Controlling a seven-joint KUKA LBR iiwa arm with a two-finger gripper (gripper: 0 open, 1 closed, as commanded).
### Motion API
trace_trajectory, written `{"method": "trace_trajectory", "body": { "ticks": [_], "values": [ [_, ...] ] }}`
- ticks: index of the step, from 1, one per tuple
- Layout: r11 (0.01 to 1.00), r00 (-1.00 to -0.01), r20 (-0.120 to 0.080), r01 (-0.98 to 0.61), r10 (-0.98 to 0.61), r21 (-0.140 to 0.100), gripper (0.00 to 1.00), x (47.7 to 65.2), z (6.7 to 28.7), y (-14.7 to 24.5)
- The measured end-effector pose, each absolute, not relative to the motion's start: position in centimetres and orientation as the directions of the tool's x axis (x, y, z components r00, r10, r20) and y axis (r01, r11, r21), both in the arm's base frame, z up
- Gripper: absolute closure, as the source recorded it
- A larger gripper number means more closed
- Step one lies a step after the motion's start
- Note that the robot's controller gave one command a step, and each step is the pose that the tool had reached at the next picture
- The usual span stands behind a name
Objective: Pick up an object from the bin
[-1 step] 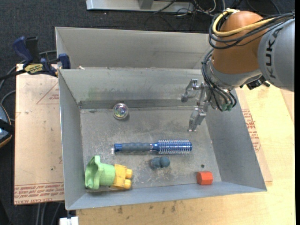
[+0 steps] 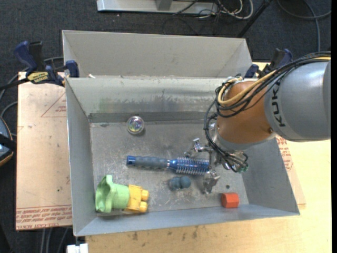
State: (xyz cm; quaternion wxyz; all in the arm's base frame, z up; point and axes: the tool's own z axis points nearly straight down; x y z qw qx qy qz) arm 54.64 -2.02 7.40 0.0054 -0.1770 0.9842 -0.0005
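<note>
Gripper [image 2: 205, 165] is seen low in the right half of the bin [image 2: 79, 141], under the orange wrist cover. Fingers [image 2: 211, 182] are spread, one set on the far side and one on the near side of the bristled head of a blue brush [image 2: 158, 163]. Whether the fingers touch the bristles cannot be told. The brush is laid flat on the bin floor, with its handle pointed left towards the middle. A small grey-blue lump [image 2: 180, 183] is noted just beside the brush head, on the near side. An orange-red block [image 2: 229, 200] is seen near the front right corner. A green and yellow toy [image 2: 118, 196] is placed front left, and a shiny round piece [image 2: 135, 125] by the back wall, both well apart from the gripper.
</note>
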Motion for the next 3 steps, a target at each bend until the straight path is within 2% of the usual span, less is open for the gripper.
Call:
{"method": "trace_trajectory", "body": {
  "ticks": [1, 2, 3],
  "values": [
    [0.937, -0.937, -0.012, -0.349, -0.349, -0.004, 1.00, 54.8, 7.7, -2.0],
    [0.763, -0.763, -0.006, -0.647, -0.647, -0.004, 1.00, 54.1, 19.7, -2.1],
    [0.477, -0.477, -0.006, -0.879, -0.879, -0.008, 1.00, 54.0, 38.5, -1.6]
  ]
}}
